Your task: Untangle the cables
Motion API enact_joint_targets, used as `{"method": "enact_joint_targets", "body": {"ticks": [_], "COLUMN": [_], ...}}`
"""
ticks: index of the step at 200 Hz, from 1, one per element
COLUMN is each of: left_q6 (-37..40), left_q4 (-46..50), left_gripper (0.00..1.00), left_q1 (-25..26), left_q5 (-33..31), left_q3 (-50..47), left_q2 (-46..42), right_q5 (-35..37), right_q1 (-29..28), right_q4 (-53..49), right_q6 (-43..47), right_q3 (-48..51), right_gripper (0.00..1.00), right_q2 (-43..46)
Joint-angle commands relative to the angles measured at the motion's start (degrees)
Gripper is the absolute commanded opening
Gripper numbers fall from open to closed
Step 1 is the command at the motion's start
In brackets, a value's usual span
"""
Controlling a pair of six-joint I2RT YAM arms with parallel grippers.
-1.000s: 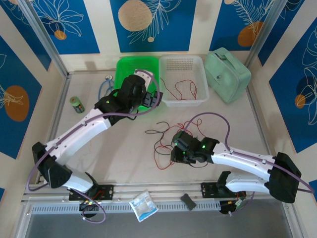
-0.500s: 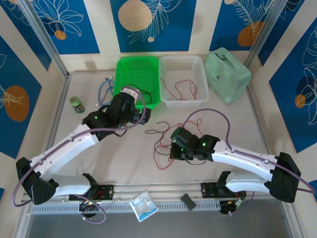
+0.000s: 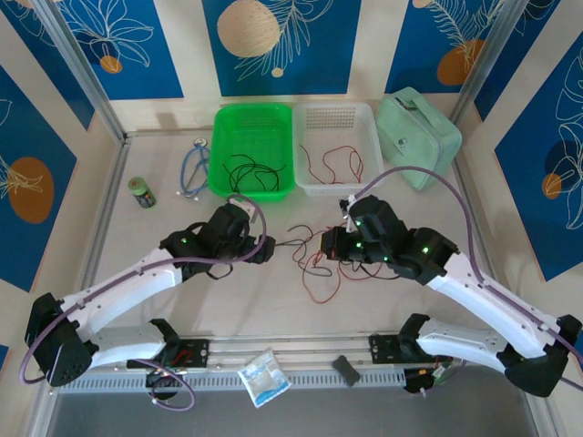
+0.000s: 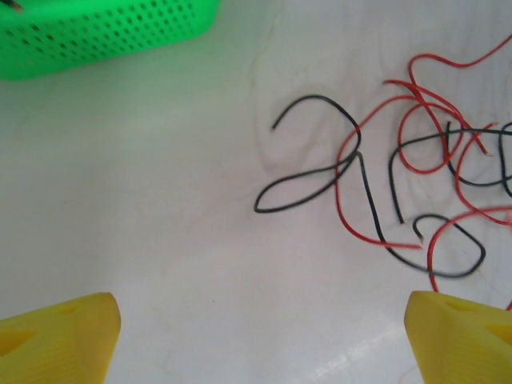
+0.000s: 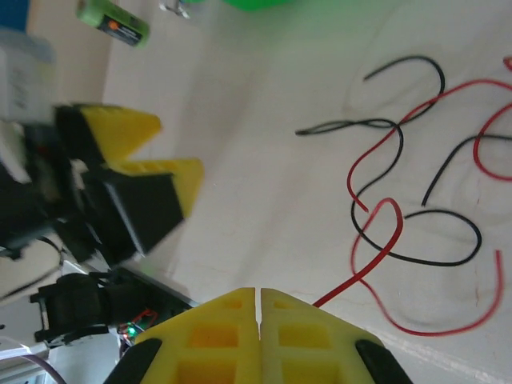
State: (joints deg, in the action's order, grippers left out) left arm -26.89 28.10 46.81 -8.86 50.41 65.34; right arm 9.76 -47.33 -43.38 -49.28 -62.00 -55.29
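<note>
Cables (image 3: pixel 310 259) tangled at the middle of the table (image 3: pixel 246 300), between the two grippers.
The tangle is stretched mostly left to right, parallel to the table's near edge. One red cable (image 5: pixel 352 276) runs out of it toward the right gripper (image 5: pixel 258 294), whose fingers are pressed together on its end. The left gripper (image 4: pixel 256 340) is held with its fingers wide apart. The cables are seen ahead of them, nearer to the right-hand finger and not touched, with a black free end pointed toward the green basket (image 4: pixel 96 32).
</note>
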Motion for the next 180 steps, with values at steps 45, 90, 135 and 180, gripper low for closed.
{"method": "enact_joint_targets", "body": {"ticks": [45,90,135,180], "left_q6": [-2.3,1.5,3.4,3.5], "left_q4": [-12.4,-19.8,-27.1,-28.8], "left_gripper": [0.85,0.85,0.85,0.85], "left_q1": [6.1,10.5,11.3,11.4], "left_q5": [6.2,4.6,1.0,-6.2], "left_q3": [-3.5,-3.6,-3.0,-3.0], "left_q2": [1.2,5.0,7.9,11.5], "right_q5": [-8.6,-10.3,-11.8,-13.6], "right_q1": [7.0,9.5,10.3,10.9], "right_q4": [-3.3,-4.2,-4.0,-3.5], "right_q6": [7.1,10.0,11.2,11.7], "right_q3": [-8.1,-15.4,-20.2,-23.9], "right_gripper": [0.00,0.00,0.00,0.00], "right_q2": [-0.7,-3.0,-5.1,-6.9]}}
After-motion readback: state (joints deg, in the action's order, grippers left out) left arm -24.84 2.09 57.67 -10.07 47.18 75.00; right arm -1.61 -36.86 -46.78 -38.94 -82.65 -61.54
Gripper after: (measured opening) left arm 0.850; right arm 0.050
